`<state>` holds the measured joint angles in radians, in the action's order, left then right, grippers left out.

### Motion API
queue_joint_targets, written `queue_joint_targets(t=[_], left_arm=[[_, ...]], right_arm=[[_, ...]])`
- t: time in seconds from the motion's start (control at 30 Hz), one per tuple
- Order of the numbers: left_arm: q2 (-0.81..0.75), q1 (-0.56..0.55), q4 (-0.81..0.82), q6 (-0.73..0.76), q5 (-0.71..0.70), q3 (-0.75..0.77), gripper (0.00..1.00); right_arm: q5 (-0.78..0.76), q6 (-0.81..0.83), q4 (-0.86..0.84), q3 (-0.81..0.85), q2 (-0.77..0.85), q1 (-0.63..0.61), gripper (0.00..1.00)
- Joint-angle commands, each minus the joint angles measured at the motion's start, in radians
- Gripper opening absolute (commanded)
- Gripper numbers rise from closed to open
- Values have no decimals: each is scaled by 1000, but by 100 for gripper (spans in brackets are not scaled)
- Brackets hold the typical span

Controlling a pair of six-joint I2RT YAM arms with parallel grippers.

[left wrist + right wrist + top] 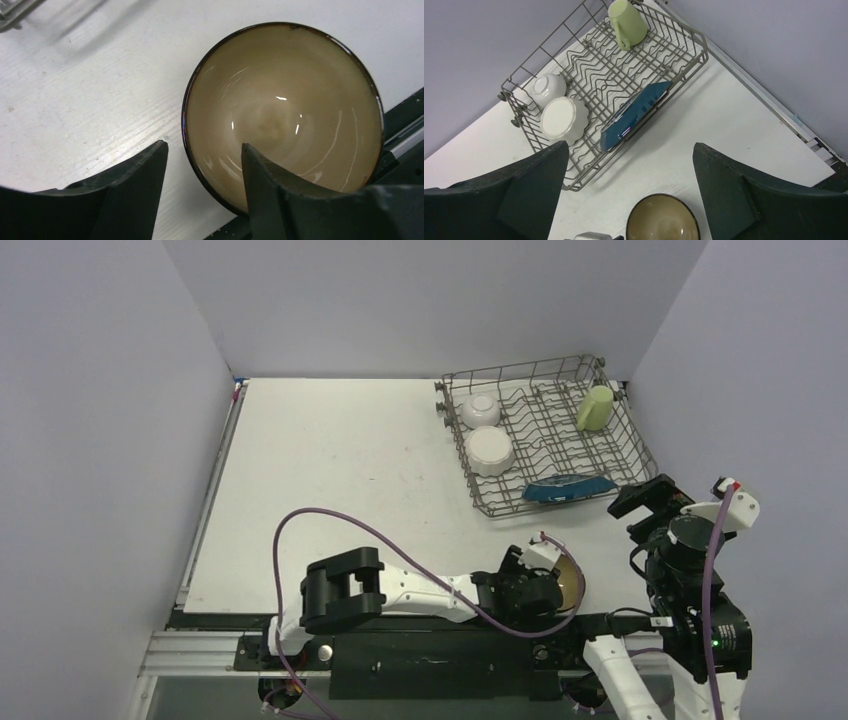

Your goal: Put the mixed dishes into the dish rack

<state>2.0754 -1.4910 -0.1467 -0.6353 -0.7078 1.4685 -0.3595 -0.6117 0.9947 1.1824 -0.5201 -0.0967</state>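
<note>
The brown bowl with a cream inside [282,115] sits upright on the table near the front edge [572,580]. My left gripper [204,145] is open and straddles its near rim, with one finger inside the bowl and one outside. The grey wire dish rack [640,445] stands at the far right. It holds the small white bowl [480,408], the white scalloped bowl [490,450], the dark blue dish [568,487] and the pale green mug [594,408]. My right gripper [630,145] is open and empty, raised to the right of the brown bowl [663,220].
The table's front edge and a black rail [405,125] run just beside the brown bowl. Grey walls close in the table at the back and on both sides. A purple cable [330,515] loops over the left arm.
</note>
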Motion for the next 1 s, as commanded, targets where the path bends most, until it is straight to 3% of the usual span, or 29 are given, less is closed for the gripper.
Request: queue_joint_targets(t=[0.0,0.23,0.47,0.6,0.63,0.8,0.97], left_arm=[[42,27,-53,0,42,79,48],[89,51,-64,6,109,127,32],[125,62,-129,20,125,182,23],[122,79,-148,51,159,189,7],[107,86,-147,61,171,178,1],[-35,131,-20,88,240,33,0],[-274,184,85,115,250,-157,0]], right_arm=[[-23,32,8,-19,4,6,90],[-24,54,9,-42,-2,6,90],[-10,62,8,-47,-24,6,90],[4,70,8,-51,-38,6,90],[7,74,7,-54,-44,6,90],[48,75,8,-57,-70,7,90],[125,70,-22,-82,-106,7,90]])
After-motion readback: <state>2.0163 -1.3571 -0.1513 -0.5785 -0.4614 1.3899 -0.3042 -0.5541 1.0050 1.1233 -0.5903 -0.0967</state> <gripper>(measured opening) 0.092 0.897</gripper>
